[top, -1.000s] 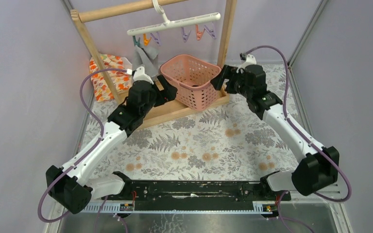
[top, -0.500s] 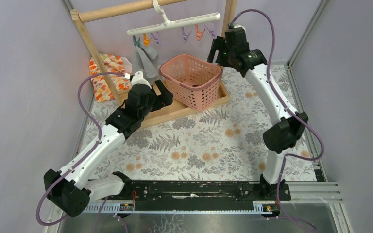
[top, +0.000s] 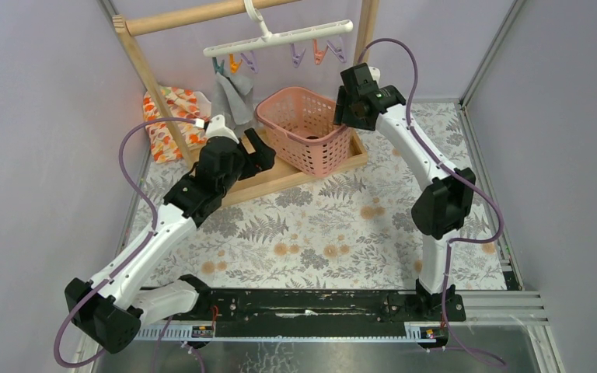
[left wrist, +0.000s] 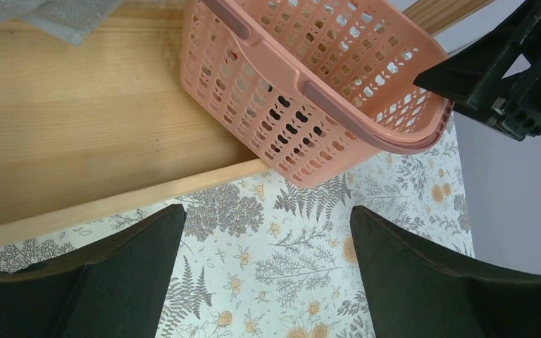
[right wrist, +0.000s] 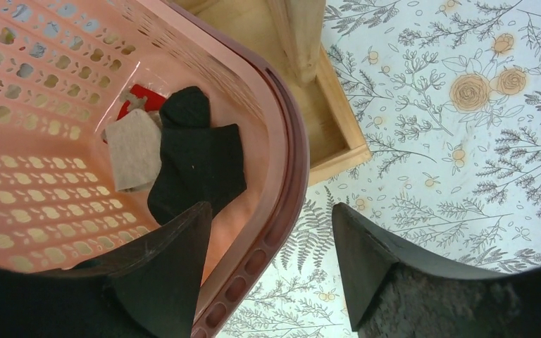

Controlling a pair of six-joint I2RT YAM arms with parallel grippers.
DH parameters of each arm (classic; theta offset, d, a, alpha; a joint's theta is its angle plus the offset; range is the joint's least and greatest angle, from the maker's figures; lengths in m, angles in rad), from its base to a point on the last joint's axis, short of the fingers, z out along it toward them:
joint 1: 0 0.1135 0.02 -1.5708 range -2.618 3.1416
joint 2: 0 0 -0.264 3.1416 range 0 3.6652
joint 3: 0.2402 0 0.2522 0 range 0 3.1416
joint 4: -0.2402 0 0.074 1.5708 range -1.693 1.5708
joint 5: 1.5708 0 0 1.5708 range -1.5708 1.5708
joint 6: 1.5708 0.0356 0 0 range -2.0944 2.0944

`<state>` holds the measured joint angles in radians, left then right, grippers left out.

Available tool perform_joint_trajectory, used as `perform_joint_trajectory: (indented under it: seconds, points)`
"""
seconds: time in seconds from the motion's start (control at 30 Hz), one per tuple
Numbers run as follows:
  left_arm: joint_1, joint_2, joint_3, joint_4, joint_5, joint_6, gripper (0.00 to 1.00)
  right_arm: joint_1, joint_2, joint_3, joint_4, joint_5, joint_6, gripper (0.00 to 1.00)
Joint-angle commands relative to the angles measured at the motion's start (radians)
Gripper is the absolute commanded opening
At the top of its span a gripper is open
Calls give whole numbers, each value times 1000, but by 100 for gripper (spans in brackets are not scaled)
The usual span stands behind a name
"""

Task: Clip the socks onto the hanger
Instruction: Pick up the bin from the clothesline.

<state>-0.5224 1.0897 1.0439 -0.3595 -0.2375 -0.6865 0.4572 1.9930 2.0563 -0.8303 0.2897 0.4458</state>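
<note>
The white hanger [top: 280, 39] hangs by its hook from the wooden rail, with pastel clips along its bar. A grey sock [top: 232, 97] hangs from its left end. The black sock [right wrist: 197, 158] and the beige sock [right wrist: 134, 148] with a red end lie inside the pink basket [top: 307, 128]. My right gripper [top: 342, 116] is open and empty over the basket's right rim [right wrist: 289, 176]; its fingers straddle that rim. My left gripper [top: 260, 151] is open and empty left of the basket, above the tablecloth at the edge of the wooden base board [left wrist: 77, 141].
The basket stands on the wooden frame's base board [top: 280, 175]. Frame posts rise at the left [top: 148, 78] and right [top: 365, 39]. An orange-and-white flower-patterned cloth [top: 172, 116] lies behind the left post. Purple walls close in the sides.
My right arm rose toward the hanger's right end, then came down to the basket's right rim. My left arm barely shifted.
</note>
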Motion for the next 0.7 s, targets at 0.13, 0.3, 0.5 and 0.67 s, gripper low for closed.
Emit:
perform_joint_trajectory:
  seconds: [0.13, 0.3, 0.5, 0.67]
  points:
    - [2, -19, -27, 18, 3, -16, 95, 2, -21, -26, 38, -22, 19, 43]
    - [2, -20, -35, 27, 16, -22, 95, 3, -44, -36, 61, -21, 23, 17]
    - [2, -28, -40, 29, 15, -22, 95, 1, -59, -28, 42, -5, 24, 0]
    - [2, -33, -40, 28, 23, -19, 95, -25, -107, -16, 19, -3, 0, 0]
